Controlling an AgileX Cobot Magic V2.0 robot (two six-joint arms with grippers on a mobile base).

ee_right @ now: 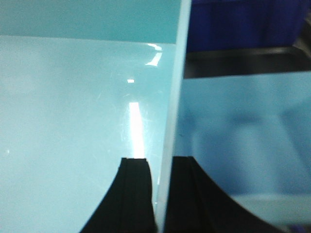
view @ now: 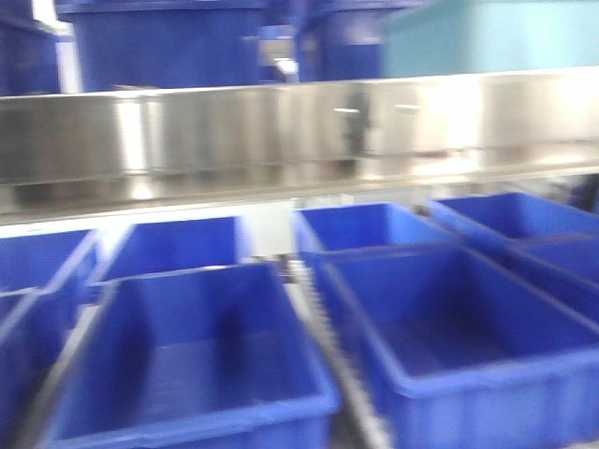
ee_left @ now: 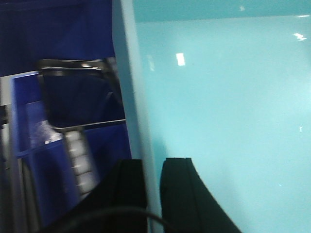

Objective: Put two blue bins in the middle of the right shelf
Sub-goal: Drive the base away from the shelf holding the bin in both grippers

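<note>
left gripper [ee_left: 153, 167]: closed narrow on a thin upright wall of the light blue bin [ee_left: 218, 121]. One black finger [ee_left: 129, 189] sits outside the wall and the other inside, both tight against it.
right gripper [ee_right: 160, 167]: pinched the same way on another wall of the same bin, with a black finger close on each side of the pale edge.
light blue bin, placing: held between the two grippers. The front view shows it at the upper right, above the steel rail [view: 281, 131], but its footing is hidden.
beside the left gripper: dark blue bin walls and a strip of pale rollers [ee_left: 80, 162] lie to the left of the held wall.
front row, lower level: the near left bin [view: 197, 365] and near right bin [view: 468, 346] stand side by side, open tops up, with a roller track [view: 351, 393] between them. The view is blurred.
rear row: more blue bins [view: 365, 224] stand just behind, under the rail.
upper level: dark blue bins [view: 168, 42] stand behind the rail, left of the light blue bin.
</note>
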